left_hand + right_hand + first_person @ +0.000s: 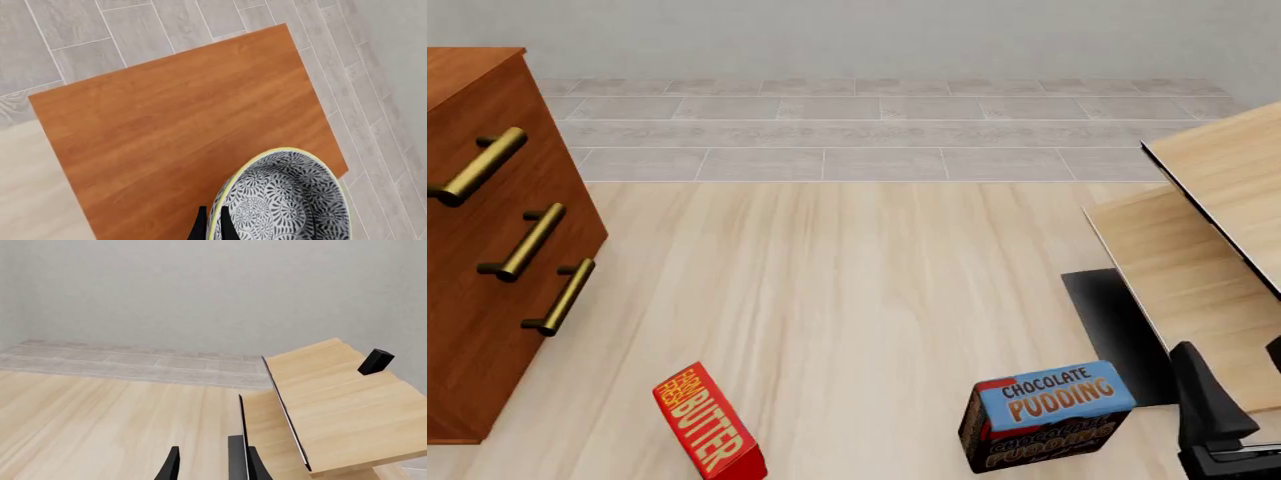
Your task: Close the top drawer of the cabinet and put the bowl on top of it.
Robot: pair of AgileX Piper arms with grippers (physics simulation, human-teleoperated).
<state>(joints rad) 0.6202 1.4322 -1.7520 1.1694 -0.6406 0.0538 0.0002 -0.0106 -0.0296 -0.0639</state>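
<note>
Left pincer (212, 225) clamped on bowl (287, 200) rim, one finger inside, one outside, hanging over cabinet (180, 135) top near its corner. Right pincer (210, 462) slack, fingers apart, nothing between, low above desk (854, 290) beside pale furniture (333, 395). Top drawer (487, 170) flush with the two below. Butter box (710, 425), pudding box (1048, 415) near front edge.

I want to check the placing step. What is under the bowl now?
Under the bowl, held by the left gripper, lies the cabinet top. The bowl hides whether they touch.
</note>
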